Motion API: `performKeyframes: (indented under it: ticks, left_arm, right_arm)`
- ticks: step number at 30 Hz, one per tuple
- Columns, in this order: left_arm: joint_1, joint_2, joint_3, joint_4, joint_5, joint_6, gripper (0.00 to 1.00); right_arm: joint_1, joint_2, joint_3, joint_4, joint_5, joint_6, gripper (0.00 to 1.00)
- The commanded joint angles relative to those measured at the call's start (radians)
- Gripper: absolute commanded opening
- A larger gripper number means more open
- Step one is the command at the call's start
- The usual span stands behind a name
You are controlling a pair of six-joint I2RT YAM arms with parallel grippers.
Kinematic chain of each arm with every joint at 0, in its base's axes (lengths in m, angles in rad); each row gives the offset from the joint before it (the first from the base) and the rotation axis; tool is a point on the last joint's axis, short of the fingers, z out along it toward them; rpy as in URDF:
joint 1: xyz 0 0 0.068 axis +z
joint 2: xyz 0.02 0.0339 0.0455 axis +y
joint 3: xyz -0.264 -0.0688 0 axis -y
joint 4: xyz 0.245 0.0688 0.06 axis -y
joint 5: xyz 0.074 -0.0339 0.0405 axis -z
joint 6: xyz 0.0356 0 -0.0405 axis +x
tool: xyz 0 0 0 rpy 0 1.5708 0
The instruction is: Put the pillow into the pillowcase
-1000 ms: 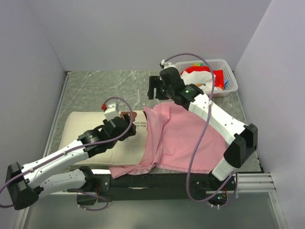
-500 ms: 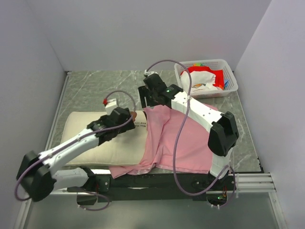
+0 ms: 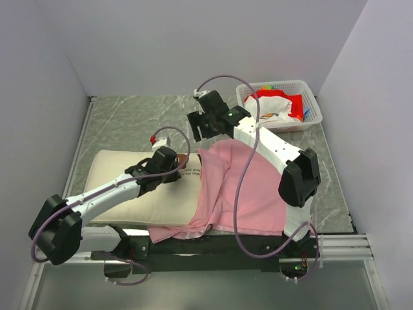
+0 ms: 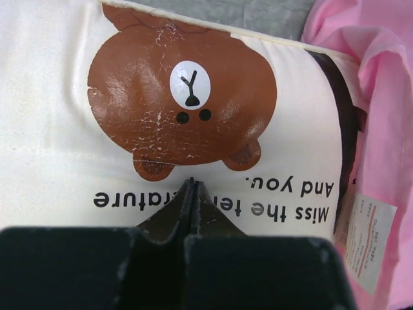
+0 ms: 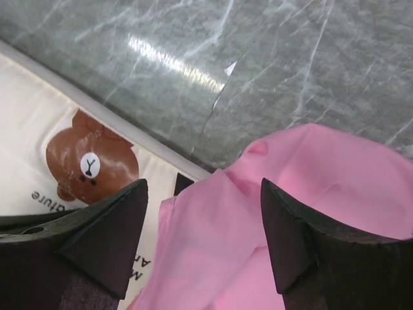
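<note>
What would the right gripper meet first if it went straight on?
Likely the pillowcase, its bunched edge right ahead of the open right gripper; depth is unclear.

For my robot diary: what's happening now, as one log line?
left gripper: shut near bear print on pillow | right gripper: open above pillowcase edge | pillowcase: covers one pillow end

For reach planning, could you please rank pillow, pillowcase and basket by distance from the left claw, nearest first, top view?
1. Pillow, directly under the left claw.
2. Pillowcase, just to its right.
3. Basket, far right corner.
</note>
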Motion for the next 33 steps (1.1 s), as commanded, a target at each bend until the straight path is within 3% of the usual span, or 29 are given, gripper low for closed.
performKeyframes:
  ticks: [1, 11, 18, 22, 26, 33]
  left_arm:
    - [-0.007, -0.031, -0.052, -0.018, 0.108, 0.018, 0.01]
    - [-0.009, -0.039, -0.034, -0.023, 0.128, 0.052, 0.01]
    - [-0.009, -0.050, -0.028, -0.015, 0.161, 0.058, 0.01]
    - [-0.009, -0.080, -0.012, -0.029, 0.190, 0.076, 0.01]
    - [-0.009, -0.116, 0.009, -0.052, 0.220, 0.105, 0.01]
    - [-0.016, -0.137, 0.031, -0.055, 0.296, 0.161, 0.01]
  right_arm:
    - [0.017, -0.035, -0.002, -0.066, -0.048, -0.093, 0.77]
    - [0.059, -0.051, -0.123, -0.135, -0.005, -0.093, 0.69]
    - [0.057, 0.003, -0.098, -0.201, 0.162, -0.058, 0.45]
    - [0.053, 0.095, 0.028, -0.246, 0.204, -0.050, 0.28]
    - [0.054, 0.179, 0.155, -0.270, 0.178, -0.054, 0.00]
    - [0.034, 0.319, 0.441, -0.371, 0.202, -0.015, 0.00]
